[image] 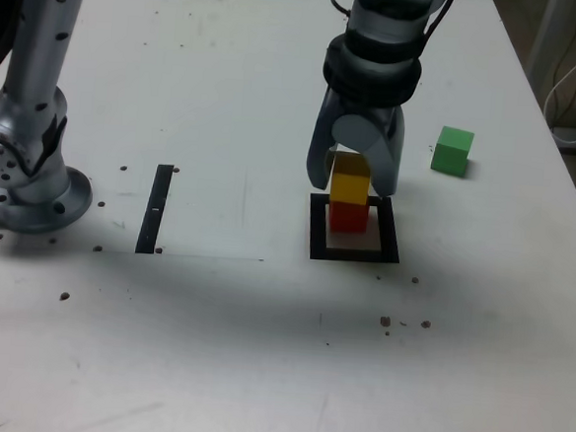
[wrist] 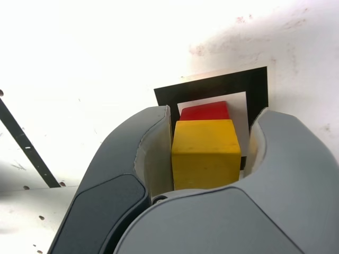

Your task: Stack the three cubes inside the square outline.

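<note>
The yellow cube rests on top of the red cube, and this pair stands inside the square outline. My gripper comes down from above and straddles the yellow cube. In the wrist view the yellow cube sits between the fingers with a thin gap on one side, so my gripper is slightly open around it. The red cube and the outline show beyond it. The green cube lies alone on the table, to the exterior view's right of the stack.
A straight black strip lies at the exterior view's left of the outline. The arm's base stands at the far left. Cables hang past the table's right edge. Small dark specks dot the white tabletop.
</note>
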`<control>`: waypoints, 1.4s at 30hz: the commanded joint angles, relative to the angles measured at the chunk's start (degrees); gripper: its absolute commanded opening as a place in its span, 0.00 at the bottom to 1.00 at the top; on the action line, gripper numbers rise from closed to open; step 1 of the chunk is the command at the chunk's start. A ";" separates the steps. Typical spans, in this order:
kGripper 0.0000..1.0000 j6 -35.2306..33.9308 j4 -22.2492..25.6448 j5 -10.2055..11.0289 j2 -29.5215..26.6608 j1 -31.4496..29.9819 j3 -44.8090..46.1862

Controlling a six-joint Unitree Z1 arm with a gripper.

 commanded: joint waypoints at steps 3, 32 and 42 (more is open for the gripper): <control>0.86 0.30 0.26 -1.07 0.16 0.13 0.48; 0.99 18.36 13.79 6.31 1.91 7.12 -21.76; 0.99 24.52 14.45 6.22 10.00 11.97 -32.47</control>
